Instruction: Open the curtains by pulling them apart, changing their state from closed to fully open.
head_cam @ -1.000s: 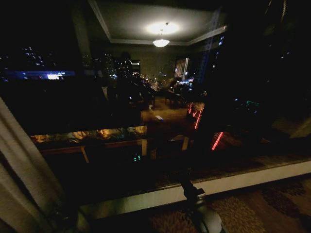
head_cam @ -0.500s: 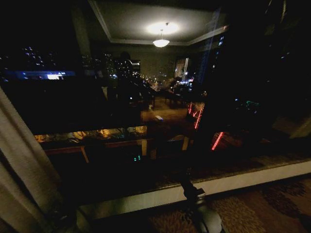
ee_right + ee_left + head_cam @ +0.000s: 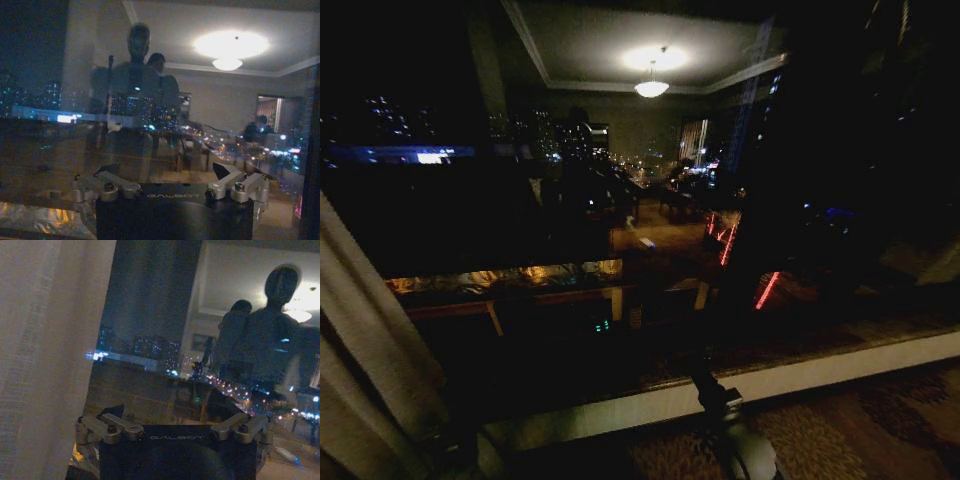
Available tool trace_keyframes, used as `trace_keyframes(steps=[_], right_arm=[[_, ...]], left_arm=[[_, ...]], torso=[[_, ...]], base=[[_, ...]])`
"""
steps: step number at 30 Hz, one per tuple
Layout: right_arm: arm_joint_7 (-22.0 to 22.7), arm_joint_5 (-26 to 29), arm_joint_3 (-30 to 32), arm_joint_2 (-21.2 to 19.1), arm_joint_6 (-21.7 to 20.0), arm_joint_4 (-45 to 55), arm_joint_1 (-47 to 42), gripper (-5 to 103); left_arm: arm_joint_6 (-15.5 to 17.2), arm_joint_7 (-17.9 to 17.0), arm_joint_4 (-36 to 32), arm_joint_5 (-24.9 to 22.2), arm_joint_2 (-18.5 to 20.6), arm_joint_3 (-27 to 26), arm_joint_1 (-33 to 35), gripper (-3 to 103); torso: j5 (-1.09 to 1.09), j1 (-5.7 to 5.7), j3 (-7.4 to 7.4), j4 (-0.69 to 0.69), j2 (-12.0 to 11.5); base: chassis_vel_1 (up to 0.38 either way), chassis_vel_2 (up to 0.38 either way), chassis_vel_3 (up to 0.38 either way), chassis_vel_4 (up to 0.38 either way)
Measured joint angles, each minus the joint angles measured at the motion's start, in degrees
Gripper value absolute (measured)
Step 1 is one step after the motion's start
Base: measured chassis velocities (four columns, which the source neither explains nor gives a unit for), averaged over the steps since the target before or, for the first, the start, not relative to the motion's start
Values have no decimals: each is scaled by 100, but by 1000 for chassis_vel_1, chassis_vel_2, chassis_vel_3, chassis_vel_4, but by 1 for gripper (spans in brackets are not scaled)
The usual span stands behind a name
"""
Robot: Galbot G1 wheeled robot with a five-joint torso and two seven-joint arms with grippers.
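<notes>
Head view: night window (image 3: 650, 200) bare across centre, sheer curtain (image 3: 365, 340) bunched at far left. Left gripper (image 3: 172, 432) beside curtain, spread wide, holding nothing. Right gripper (image 3: 172, 192) likewise, facing glass. Looks nearly done.

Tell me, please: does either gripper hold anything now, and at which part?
Nothing is held. The left gripper is open beside the sheer curtain, not on it; the right gripper is open, facing the bare window glass.
</notes>
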Motion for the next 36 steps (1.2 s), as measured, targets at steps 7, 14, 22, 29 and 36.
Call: trace_keyframes(steps=[7,14,22,29,36], right_arm=[[0,0,0,0,0,0,0,100],[0,0,0,0,0,0,0,100],[0,0,1,0,0,0,0,100],[0,0,1,0,0,0,0,100],[0,0,1,0,0,0,0,100]], left_arm=[[0,2,-1,2,1,0,0,100],[0,5,-1,2,1,-1,0,100],[-2,9,-1,2,1,1,0,100],[-4,10,0,2,1,-1,0,100],[-4,11,0,2,1,0,1,100]], torso=[[-1,0,0,0,0],[0,0,0,1,0],[1,0,0,0,0],[-1,1,0,0,0],[0,1,0,-1,0]], base=[[-25,-25,26,16],[-122,-142,149,145],[-260,-262,258,268],[-327,-329,317,326],[-372,-373,358,386]])
